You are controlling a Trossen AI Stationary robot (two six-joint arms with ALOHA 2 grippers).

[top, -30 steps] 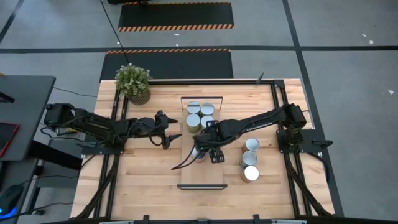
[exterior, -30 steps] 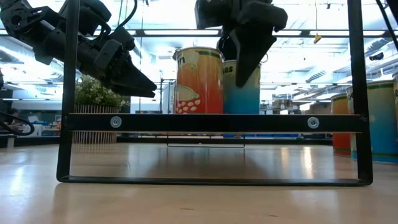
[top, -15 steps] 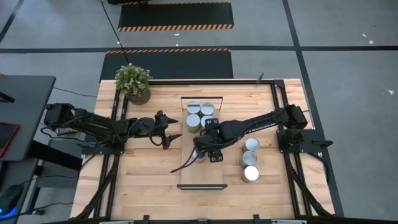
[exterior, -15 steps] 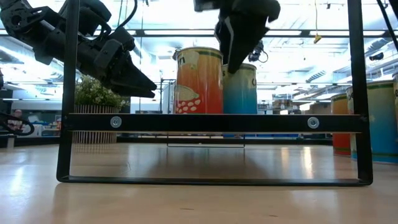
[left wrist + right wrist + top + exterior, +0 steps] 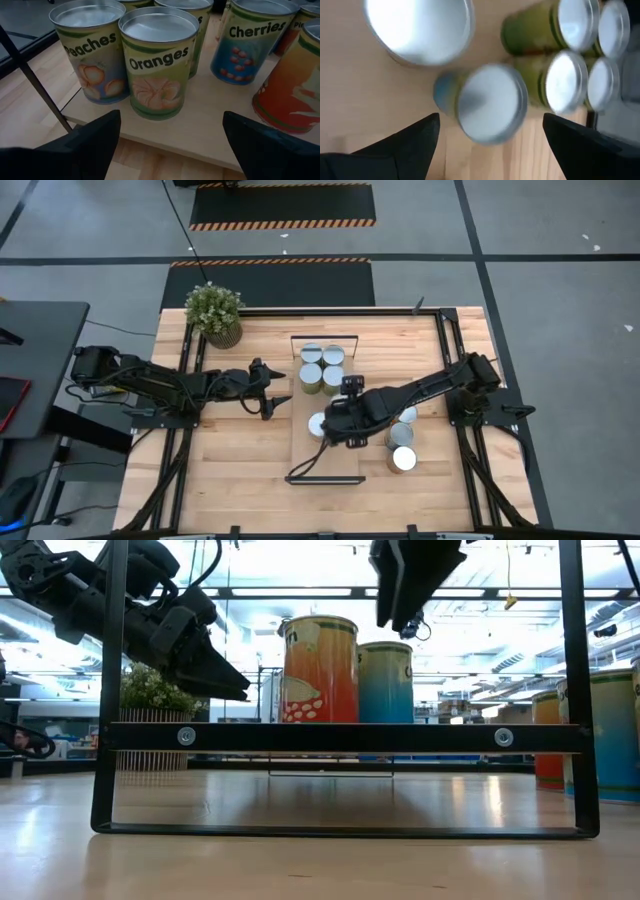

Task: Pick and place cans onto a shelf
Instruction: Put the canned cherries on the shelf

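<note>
My left gripper (image 5: 268, 393) hangs left of the shelf (image 5: 327, 462), jaws spread wide and holding nothing, looking at the Peaches can and the Oranges can standing close together on the board's far end and the Cherries can apart from them, nearer the middle. Moving right, my right gripper (image 5: 340, 425) hovers above the middle of the shelf, jaws parted and empty, with the blue-sided can (image 5: 487, 102) upright just below and a larger silver top (image 5: 420, 29) beside it. Further right, three more cans (image 5: 402, 438) wait on the surface beside the shelf. I judge these tins stiff and fairly heavy if full, their labels smooth and the lids slick, so I would take them around the side wall, mid-height, rather than by the rim. From table height the shelf's front rail hides the can bases, and only the orange can (image 5: 320, 670) and a blue one (image 5: 386, 680) show clearly; the right wrist view is too smeared to read labels.
</note>
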